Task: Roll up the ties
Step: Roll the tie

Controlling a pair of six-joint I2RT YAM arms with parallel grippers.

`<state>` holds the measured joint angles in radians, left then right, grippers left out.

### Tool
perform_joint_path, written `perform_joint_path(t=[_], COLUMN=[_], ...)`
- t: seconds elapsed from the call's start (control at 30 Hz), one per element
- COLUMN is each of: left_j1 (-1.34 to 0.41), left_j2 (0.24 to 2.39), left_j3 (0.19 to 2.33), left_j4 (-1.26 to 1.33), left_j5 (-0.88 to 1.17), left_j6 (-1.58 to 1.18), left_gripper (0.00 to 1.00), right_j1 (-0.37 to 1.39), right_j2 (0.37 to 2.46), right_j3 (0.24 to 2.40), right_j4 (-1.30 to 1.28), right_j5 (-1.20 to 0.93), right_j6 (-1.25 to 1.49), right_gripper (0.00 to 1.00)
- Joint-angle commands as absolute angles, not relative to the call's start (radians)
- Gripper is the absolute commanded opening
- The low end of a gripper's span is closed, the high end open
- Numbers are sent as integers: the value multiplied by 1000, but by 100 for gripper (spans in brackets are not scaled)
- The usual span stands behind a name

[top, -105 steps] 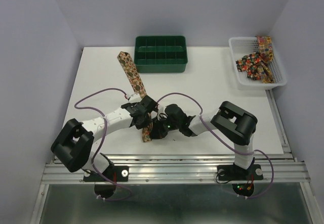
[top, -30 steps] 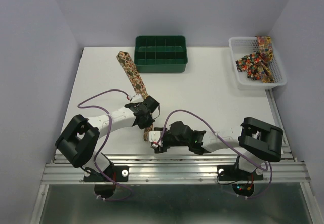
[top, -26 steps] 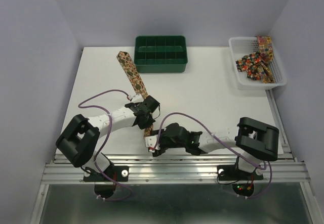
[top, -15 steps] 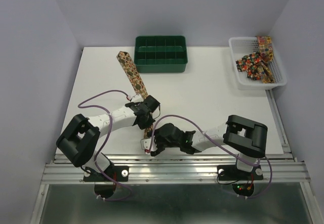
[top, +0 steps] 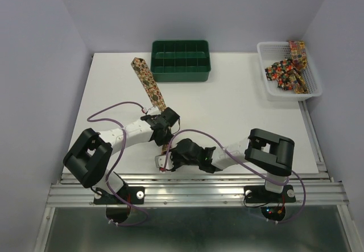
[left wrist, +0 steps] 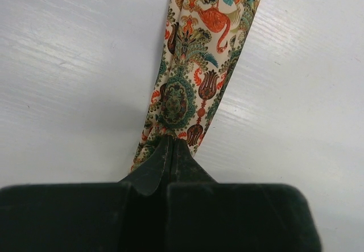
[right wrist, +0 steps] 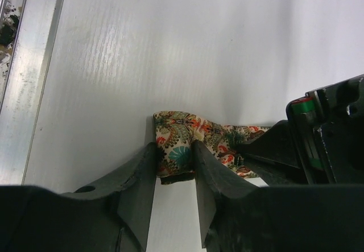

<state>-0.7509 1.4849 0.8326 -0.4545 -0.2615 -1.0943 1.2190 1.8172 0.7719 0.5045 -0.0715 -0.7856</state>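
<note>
The tie (top: 149, 86) lies on the table (top: 239, 110), long axis running from its point by the green tray (top: 181, 60) down towards the arms; left gripper (top: 164, 128) pinched shut on it partway; right gripper (right wrist: 175, 162) is closing on the near end, so the roll should run up that line.

walls (top: 199, 7): plain pale lilac, enclosing three sides
table (top: 256, 127): white, faintly grained top
near edge: aluminium rails (top: 199, 190)
below rails: grey metal sheet (top: 199, 229)
light: even, soft shadows
</note>
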Motion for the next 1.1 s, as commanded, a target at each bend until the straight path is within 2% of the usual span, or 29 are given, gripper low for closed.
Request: perform_joint_path(t=[0.0, 0.1, 0.13, 0.23, 0.3, 0.37, 0.4, 0.5, 0.63, 0.83, 1.07], left_j1=[-752, -753, -752, -752, -752, -752, -752, -753, -750, -730, -664], left_j2=[1482, 1480, 1482, 1480, 1477, 1471, 1459, 1419, 1358, 1281, 1221], left_j3=[859, 862, 864, 870, 873, 874, 874, 873, 880, 908, 795], left_j4=[-500, -502, -503, -503, -502, -499, -497, -495, -508, -563, -450], left_j5=[-290, -291, -294, -301, -299, -301, -301, -305, -348, -431, -361], left_j6=[-1098, -1095, -1097, -1095, -1094, -1091, -1089, -1086, -1069, -1057, -1000], left_gripper=[0, 0, 0, 0, 0, 10, 19, 29, 30, 41, 45], right_j1=[1223, 1221, 1221, 1220, 1220, 1218, 1218, 1216, 1216, 1216, 1216], right_j2=[1842, 1850, 1853, 1835, 1813, 1786, 1758, 1718, 1694, 1655, 1643], right_j3=[808, 811, 813, 813, 810, 786, 775, 752, 735, 696, 707], right_j4=[485, 466, 462, 459, 446, 463, 475, 483, 498, 569, 612], right_j5=[-37, -44, -52, -78, -110, -149, -187, -218, -268, -301, -360], right_j6=[-749, -724, -710, -663, -632, -571, -554, -476, -411, -235, -25], right_gripper=[37, 27, 14, 1, 1, 1, 1, 1, 1, 1, 1])
